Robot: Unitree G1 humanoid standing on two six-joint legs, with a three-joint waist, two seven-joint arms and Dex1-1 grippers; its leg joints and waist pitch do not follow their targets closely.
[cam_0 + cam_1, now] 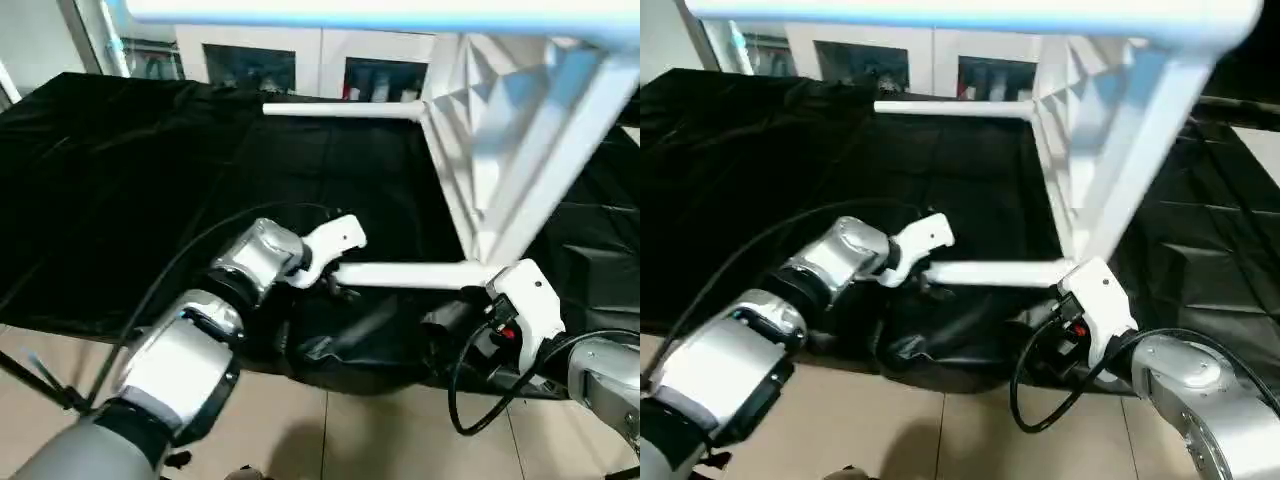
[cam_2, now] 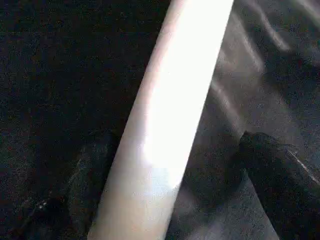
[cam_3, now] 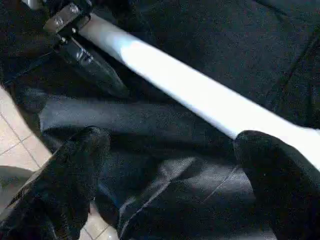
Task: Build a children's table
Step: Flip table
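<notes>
Head pair downward; wrist views close

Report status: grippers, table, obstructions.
Left gripper open, jaws straddling the near white tapered tube leg. Right gripper open by the same leg. White ribbed plastic tabletop tipped on edge. Nothing blocking.

One tabletop (image 1: pixel 500 130). Three legs showing: (image 1: pixel 405 275), (image 1: pixel 340 110), (image 1: pixel 560 150), (image 1: pixel 380 12). Two hands: left hand (image 1: pixel 338 285), right hand (image 1: pixel 1065 335). One black cloth (image 1: pixel 120 180).

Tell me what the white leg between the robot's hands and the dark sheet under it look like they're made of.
The leg looks like smooth white plastic tube, though painted metal can't be ruled out: it is round, even in colour, with a soft sheen along its length. The dark sheet looks like thin black cloth or plastic film: it wrinkles, folds and catches dull highlights.
</notes>
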